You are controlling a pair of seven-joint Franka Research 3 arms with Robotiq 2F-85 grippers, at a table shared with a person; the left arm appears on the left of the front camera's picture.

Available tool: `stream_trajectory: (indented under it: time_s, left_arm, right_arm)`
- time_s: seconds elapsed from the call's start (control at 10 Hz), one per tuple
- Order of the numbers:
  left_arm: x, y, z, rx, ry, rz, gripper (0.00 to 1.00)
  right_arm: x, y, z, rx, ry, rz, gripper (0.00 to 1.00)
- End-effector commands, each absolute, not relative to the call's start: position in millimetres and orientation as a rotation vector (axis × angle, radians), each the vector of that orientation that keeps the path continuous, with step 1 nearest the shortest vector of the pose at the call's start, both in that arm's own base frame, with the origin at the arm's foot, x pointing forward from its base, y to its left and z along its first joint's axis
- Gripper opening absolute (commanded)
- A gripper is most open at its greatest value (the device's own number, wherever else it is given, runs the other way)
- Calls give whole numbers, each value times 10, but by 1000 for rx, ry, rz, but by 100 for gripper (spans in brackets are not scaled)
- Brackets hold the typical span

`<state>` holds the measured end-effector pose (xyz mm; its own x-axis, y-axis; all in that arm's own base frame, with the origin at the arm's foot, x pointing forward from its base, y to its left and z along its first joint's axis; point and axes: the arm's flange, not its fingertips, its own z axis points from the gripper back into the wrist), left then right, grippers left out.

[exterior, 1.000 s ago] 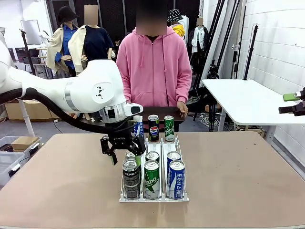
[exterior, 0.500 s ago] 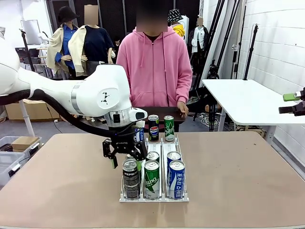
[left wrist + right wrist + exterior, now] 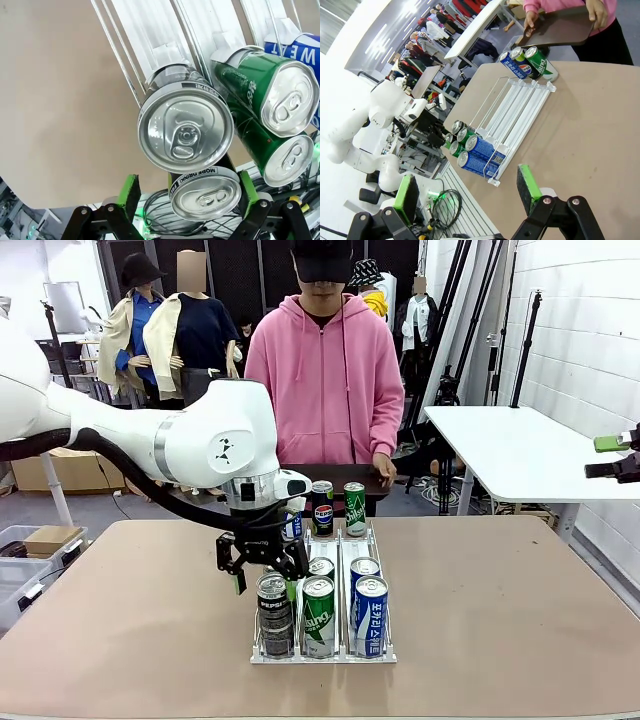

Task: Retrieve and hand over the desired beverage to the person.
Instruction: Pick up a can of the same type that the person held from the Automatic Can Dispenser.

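a tan worktop [image 3: 520, 620] sits in a cluttered lab, with a white table off to the side. a clear rack [image 3: 352, 545] runs down the middle of the worktop from the near edge toward the far edge. at its near end the cans stand two deep in three lanes, with a black pepsi can [image 3: 274, 615] at the front of the left lane, a green can [image 3: 318, 618] beside it and a blue can [image 3: 370, 615] in the right lane. three more cans [image 3: 322, 508] stand at the rack's far end. the left end effector [image 3: 264, 575] hangs over the left lane just behind the black pepsi can. its jaws are spread, the green pads either side of a can top and gripping nothing. the right end effector [image 3: 466, 192] is held up beyond the worktop's right edge, jaws wide and empty. the person [image 3: 325, 380] in the pink hoodie stands at the far edge, both hands on a dark tray [image 3: 340, 475].
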<state>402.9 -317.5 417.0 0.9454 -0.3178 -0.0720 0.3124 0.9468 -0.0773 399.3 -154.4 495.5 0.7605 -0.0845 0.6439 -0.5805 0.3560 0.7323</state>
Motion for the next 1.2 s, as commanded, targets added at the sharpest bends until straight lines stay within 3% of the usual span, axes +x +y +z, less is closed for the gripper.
stream_trajectory:
  time_s: [0.0, 0.6, 0.8, 1.1]
  left_arm:
    - [4095, -3222, 4188, -26, 78, -312, 100]
    - [4079, -3268, 4040, -14, 94, -367, 100]
    - [4073, -3283, 4044, -13, 95, -375, 83]
    - [4063, -3272, 4037, -14, 85, -387, 35]
  right_arm:
    - [3995, -1540, 4953, 1191, -667, 357, 100]
    - [3995, -1540, 4953, 1191, -667, 357, 100]
    - [3995, -1540, 4953, 1191, -667, 357, 100]
    - [3995, -1540, 4953, 1191, -667, 357, 100]
